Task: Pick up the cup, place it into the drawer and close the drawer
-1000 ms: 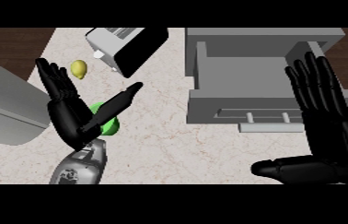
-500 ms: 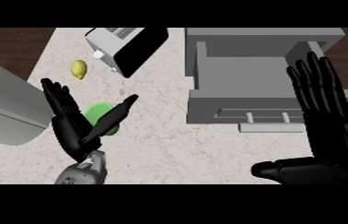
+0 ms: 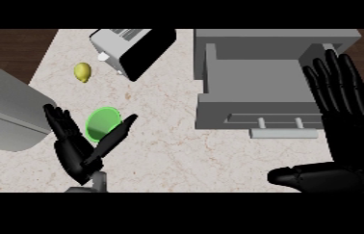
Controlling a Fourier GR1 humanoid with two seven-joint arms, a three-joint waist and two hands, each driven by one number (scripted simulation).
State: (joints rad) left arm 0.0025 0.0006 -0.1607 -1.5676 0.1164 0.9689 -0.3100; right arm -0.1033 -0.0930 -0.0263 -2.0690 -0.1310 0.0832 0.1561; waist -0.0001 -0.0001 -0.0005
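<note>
Bench (image 3: 177, 153): pale, speckled — drawer (image 3: 249, 110) open at right.
Cup (image 3: 101, 123): green, on bench (just beside left thumb), outside drawer.
Left hand (image 3: 77, 153): fingers straight, holding nothing.
Right hand (image 3: 340, 96): fingers spread, upright, resting.

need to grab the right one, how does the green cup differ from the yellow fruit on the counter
The green cup is bigger and round, its mouth up; the yellow fruit is smaller and oval. The cup sits between fingers and thumb of the left robot hand; the fruit lies apart, farther back near the toaster. Both rest on the counter, left of the drawer.
</note>
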